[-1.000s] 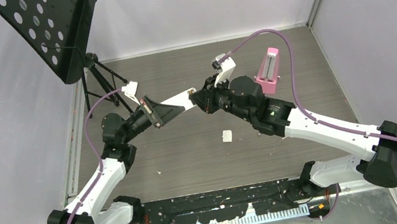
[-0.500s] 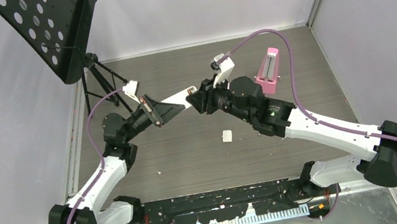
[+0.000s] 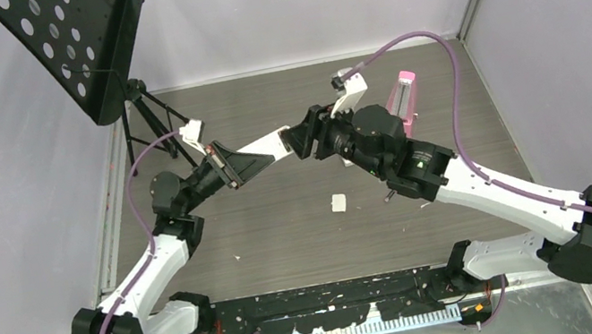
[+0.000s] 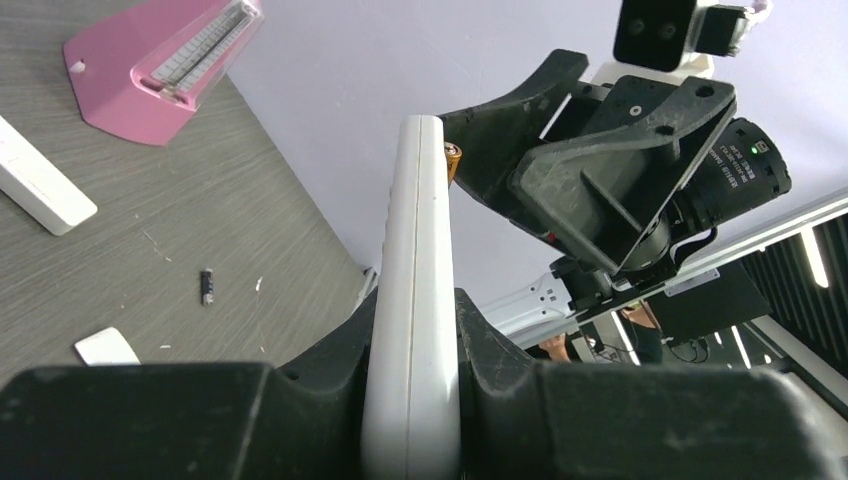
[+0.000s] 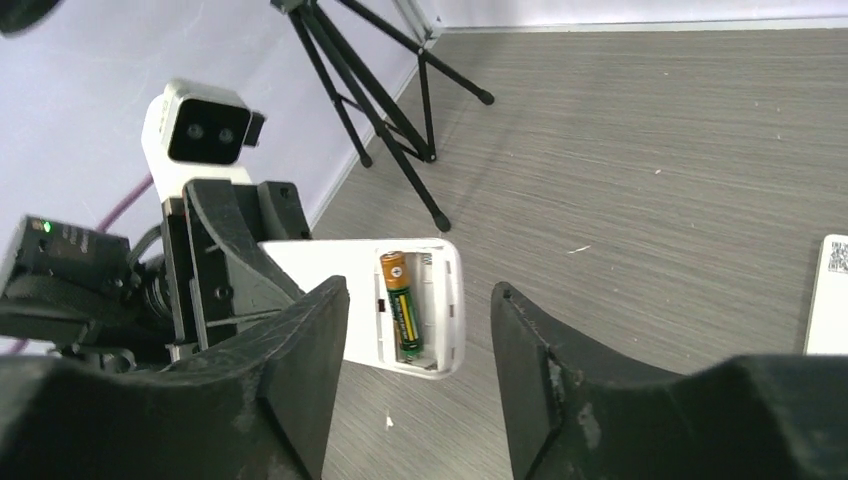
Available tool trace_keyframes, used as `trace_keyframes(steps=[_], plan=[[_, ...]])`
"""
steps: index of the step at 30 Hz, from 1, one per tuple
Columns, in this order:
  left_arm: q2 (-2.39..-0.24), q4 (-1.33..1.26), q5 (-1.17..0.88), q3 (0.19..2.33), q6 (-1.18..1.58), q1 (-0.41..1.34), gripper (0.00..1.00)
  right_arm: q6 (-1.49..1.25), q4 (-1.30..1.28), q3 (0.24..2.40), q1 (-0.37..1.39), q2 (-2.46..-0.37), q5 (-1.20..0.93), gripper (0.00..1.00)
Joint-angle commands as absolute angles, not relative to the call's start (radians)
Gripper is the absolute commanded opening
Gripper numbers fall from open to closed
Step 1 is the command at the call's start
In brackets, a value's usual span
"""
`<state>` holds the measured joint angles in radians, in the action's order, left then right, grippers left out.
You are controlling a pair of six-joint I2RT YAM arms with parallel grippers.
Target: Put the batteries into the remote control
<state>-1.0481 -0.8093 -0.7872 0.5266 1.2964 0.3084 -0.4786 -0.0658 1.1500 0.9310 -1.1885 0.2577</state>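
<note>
My left gripper (image 3: pixel 247 159) is shut on the remote control (image 3: pixel 271 146), a white body held above the table and seen edge-on in the left wrist view (image 4: pixel 415 300). Its back faces my right gripper (image 5: pixel 418 292), which is open with nothing between its fingers, just short of the remote (image 5: pixel 445 300). The battery compartment is uncovered. One green-and-gold battery (image 5: pixel 403 305) lies in its left slot, and its orange tip (image 4: pixel 452 157) shows past the remote's edge. Another battery (image 4: pixel 207 286) lies loose on the table.
A small white cover piece (image 3: pixel 337 203) lies on the table near the middle. A pink metronome (image 3: pixel 402 104) stands behind my right arm. A longer white remote (image 4: pixel 40 185) lies near it. A black music stand (image 3: pixel 80 40) on a tripod (image 5: pixel 400 100) fills the back left.
My right gripper has opened and drawn back a little from the remote's end, its wrist shifting right. The left arm has held the remote still.
</note>
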Motion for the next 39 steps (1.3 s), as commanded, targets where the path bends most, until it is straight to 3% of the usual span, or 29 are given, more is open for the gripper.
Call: trace_keyframes(steps=[1,3,4,10,23,29,35,39], plan=[[-1.013,-0.891,-0.762,0.528,1.249,0.313,0.00,-0.689,-0.100,1.189,0.906,-1.114,0.423,0.64],[-1.009,-0.893,-0.747,0.525,1.241,0.313,0.00,-0.871,-0.163,1.159,0.870,-1.091,0.532,0.78],[-1.007,-0.893,-0.742,0.526,1.237,0.313,0.00,-0.934,-0.129,1.126,0.836,-1.077,0.514,0.80],[-0.989,-0.873,-0.687,0.514,1.232,0.313,0.00,-1.192,0.066,1.058,0.739,-1.075,0.290,0.81],[-1.010,-0.888,-0.617,0.519,1.253,0.313,0.00,-1.389,0.084,1.167,0.738,-1.286,0.026,0.87],[-1.022,-0.891,-0.607,0.526,1.253,0.313,0.00,-1.402,0.108,1.207,0.739,-1.340,-0.059,0.80],[-1.034,-0.891,-0.602,0.524,1.258,0.313,0.00,-1.391,0.114,1.243,0.739,-1.369,-0.097,0.79],[-1.050,-0.887,-0.599,0.536,1.258,0.313,0.00,-1.396,0.133,1.249,0.742,-1.392,-0.143,0.68]])
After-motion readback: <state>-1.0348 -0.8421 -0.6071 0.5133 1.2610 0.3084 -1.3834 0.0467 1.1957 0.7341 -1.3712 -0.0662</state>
